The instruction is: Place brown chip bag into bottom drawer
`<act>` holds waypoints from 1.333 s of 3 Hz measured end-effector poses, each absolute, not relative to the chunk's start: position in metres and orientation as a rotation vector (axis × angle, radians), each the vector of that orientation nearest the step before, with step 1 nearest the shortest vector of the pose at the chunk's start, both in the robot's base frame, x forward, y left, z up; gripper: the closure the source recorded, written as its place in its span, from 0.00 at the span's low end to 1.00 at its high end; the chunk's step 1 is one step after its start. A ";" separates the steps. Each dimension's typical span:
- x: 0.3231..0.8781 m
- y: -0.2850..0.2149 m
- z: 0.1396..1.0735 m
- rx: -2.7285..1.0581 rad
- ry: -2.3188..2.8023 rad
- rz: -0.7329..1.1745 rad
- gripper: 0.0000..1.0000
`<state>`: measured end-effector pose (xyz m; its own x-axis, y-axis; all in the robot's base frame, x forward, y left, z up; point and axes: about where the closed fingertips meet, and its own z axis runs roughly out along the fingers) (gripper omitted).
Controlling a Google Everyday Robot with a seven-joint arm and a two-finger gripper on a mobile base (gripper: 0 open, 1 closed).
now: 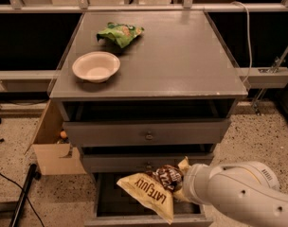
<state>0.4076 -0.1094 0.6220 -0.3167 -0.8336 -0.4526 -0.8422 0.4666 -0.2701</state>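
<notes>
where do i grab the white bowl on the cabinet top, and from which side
Likely its near-right rim, from above, pinching the thin wall: the white bowl sits upright with an open flared lip, and the green chip bag lies just behind it on the cabinet top. The gripper is down at the brown chip bag, above the open bottom drawer.

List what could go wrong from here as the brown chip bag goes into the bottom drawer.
1. The brown chip bag has its lower end over the front rim of the bottom drawer; let go here, it may drape over the rim or slide to the floor.
2. The gripper, at the bag's right end, is close to the middle drawer; lifting could bump it.
</notes>
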 end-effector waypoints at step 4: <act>0.482 -0.164 0.454 -1.312 2.483 0.030 1.00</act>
